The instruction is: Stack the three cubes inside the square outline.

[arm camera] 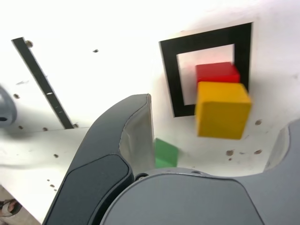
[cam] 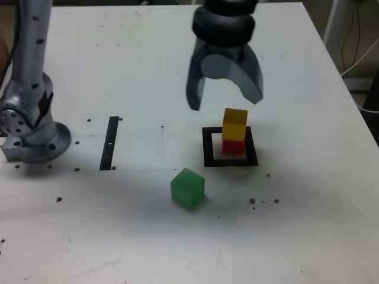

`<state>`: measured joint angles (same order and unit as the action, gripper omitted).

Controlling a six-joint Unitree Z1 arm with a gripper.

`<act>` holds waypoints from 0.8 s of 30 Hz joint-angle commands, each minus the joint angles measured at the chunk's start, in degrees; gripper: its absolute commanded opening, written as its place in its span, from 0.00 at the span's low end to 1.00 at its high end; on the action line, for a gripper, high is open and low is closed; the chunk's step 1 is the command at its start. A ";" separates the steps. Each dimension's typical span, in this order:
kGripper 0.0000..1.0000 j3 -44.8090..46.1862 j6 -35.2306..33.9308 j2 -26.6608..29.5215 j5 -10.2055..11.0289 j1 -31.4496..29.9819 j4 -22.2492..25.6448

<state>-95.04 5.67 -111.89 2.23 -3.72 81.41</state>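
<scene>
1. Two cubes are stacked: the yellow cube (cam: 235, 122) sits on the red cube (cam: 233, 145) inside the square outline (cam: 208, 148), slightly askew, so the tower stays within the frame.
2. My gripper (cam: 225, 102) hangs above the stack, jaws spread wide, holding nothing, clear of the yellow top.
3. One green cube (cam: 188, 188) lies on the table (cam: 308, 236) outside the outline, likely my next pick.
</scene>
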 commanded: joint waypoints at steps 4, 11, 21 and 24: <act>0.99 3.15 -0.64 2.84 -0.42 -1.29 0.03; 0.99 6.88 -3.05 5.37 -1.56 -5.98 -0.31; 0.99 12.05 -8.93 6.62 -3.80 -15.91 -3.28; 0.99 12.29 -10.19 6.41 -4.36 -18.13 -3.87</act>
<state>-82.79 -4.15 -105.70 -1.99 -21.22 77.77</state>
